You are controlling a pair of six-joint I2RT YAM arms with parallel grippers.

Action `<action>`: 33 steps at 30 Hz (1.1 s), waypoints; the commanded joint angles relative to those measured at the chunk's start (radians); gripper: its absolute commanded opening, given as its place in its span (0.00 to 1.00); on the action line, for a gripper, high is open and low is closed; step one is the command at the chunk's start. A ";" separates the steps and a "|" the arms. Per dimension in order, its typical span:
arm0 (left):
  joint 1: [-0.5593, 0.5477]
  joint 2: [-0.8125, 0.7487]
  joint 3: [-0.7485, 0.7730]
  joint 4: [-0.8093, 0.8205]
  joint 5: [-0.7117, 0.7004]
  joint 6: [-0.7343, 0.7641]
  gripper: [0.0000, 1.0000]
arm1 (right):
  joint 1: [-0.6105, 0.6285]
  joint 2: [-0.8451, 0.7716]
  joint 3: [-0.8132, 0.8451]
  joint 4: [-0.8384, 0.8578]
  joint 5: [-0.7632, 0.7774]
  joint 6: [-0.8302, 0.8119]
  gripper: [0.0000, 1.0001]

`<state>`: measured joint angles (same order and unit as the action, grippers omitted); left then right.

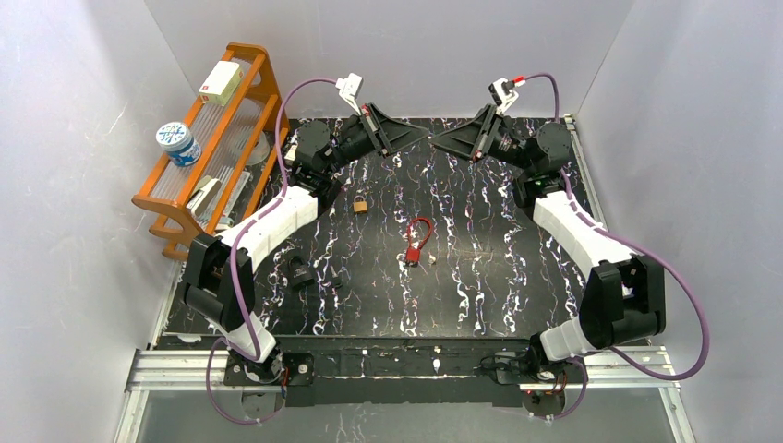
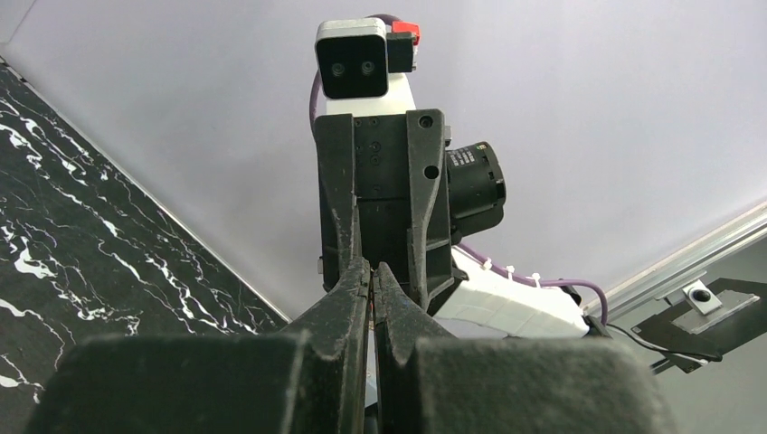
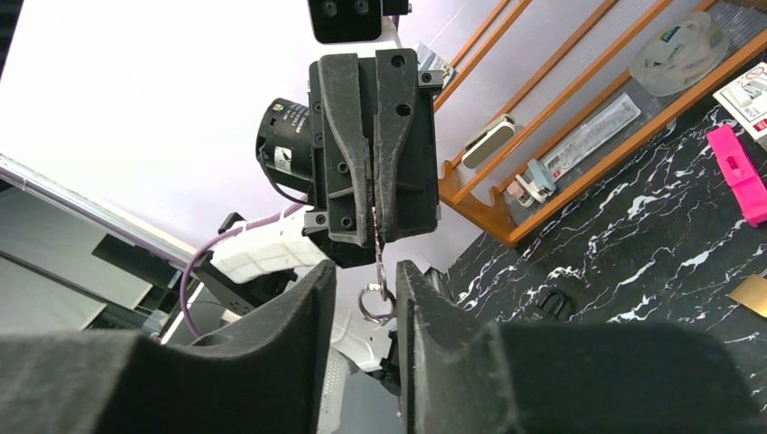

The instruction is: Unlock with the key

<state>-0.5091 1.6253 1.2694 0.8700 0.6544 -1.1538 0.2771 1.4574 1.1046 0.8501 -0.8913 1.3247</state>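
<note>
Left claw clenched on the key, right claw parted on either side of it.

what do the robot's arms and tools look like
Both arms: white shell links on the left arm and right arm, black joint blocks, a purple cable looping along each. The left tool and right tool are matte black, wedge-shaped, each topped by a small white camera.

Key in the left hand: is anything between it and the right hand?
Nothing visible. The key hangs from the shut left hand, its ring inside the gap of the open right hand.
</note>
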 commanded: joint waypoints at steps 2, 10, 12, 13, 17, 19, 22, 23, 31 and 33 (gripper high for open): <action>-0.003 -0.041 -0.002 0.050 0.002 -0.001 0.00 | 0.001 -0.044 -0.006 0.070 0.027 -0.007 0.32; -0.003 -0.051 -0.011 0.056 -0.005 0.001 0.00 | 0.000 -0.072 -0.040 0.078 0.055 -0.045 0.25; -0.003 -0.051 -0.011 0.057 -0.006 0.002 0.00 | 0.000 -0.071 -0.040 0.081 0.055 -0.044 0.23; -0.003 -0.052 -0.010 0.057 -0.006 0.001 0.00 | 0.000 -0.071 -0.040 0.081 0.054 -0.042 0.23; -0.003 -0.053 -0.009 0.058 -0.003 0.002 0.00 | 0.000 -0.073 -0.043 0.081 0.057 -0.042 0.44; -0.003 -0.053 -0.009 0.058 -0.002 0.003 0.00 | 0.000 -0.080 -0.045 0.075 0.067 -0.044 0.50; -0.003 -0.052 -0.009 0.059 -0.001 0.005 0.00 | -0.001 -0.089 -0.048 0.065 0.080 -0.052 0.52; -0.003 -0.053 -0.009 0.059 -0.001 0.006 0.00 | -0.001 -0.090 -0.048 0.059 0.085 -0.053 0.52; -0.003 -0.053 -0.012 0.061 0.000 0.004 0.00 | 0.000 -0.080 -0.046 0.057 0.085 -0.049 0.27; -0.003 -0.053 -0.012 0.062 0.000 0.005 0.00 | 0.000 -0.076 -0.041 0.052 0.077 -0.051 0.28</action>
<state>-0.5098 1.6249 1.2648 0.8955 0.6540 -1.1633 0.2768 1.3975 1.0489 0.8639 -0.8131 1.2842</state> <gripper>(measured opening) 0.009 0.277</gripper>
